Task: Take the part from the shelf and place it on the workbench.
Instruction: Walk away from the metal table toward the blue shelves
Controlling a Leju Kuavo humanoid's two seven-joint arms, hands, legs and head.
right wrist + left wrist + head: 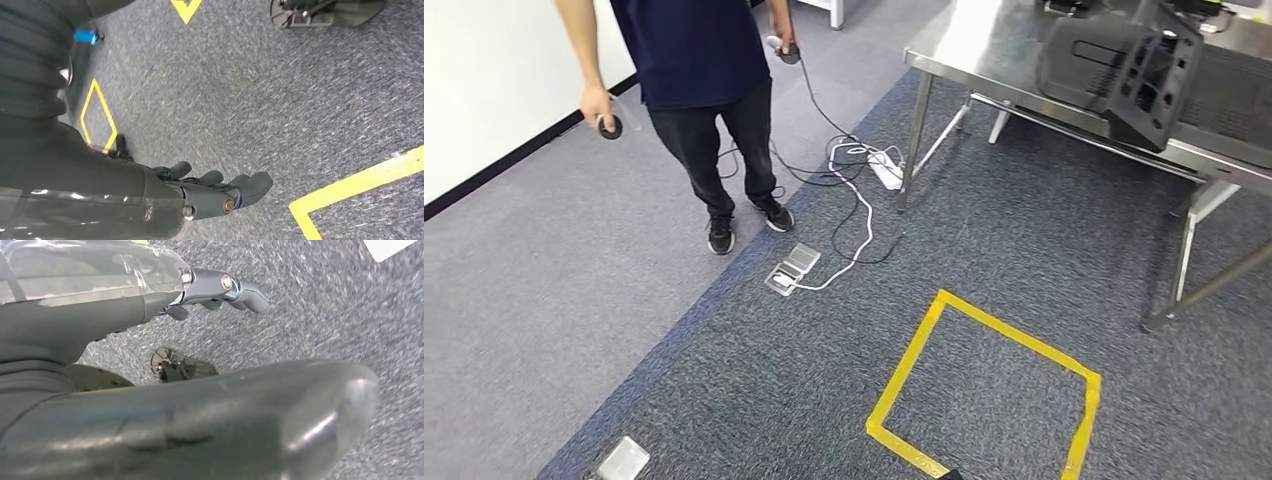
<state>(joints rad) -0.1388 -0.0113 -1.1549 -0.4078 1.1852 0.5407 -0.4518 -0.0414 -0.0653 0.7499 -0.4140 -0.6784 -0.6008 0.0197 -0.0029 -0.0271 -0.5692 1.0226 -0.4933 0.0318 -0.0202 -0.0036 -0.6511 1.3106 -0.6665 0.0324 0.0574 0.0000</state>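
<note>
The black moulded part, ribbed and full of square openings, sits at the upper right of the head view on the stainless-steel workbench, leaning on one edge. Going by that, the placing looks done, and what remains is at most for the robot to step clear. I cannot tell whether another part is meant to follow, since there is no shelf to be seen from here.

Neither hand has hold of anything. The left hand hangs over grey carpet, its dark fingers stretched out loosely and apart, with the thick thumb large in the foreground of the left wrist view. The right hand is likewise empty, with its fingers lightly curled but spread over the carpet, near a strip of yellow floor tape.

On the floor at the lower middle of the head view lies a square of yellow tape. Left of the bench legs a white power strip trails cables to an open floor socket; a second floor plate lies at the lower left. A person in dark clothes stands at the upper left, with a handheld controller in each hand.
</note>
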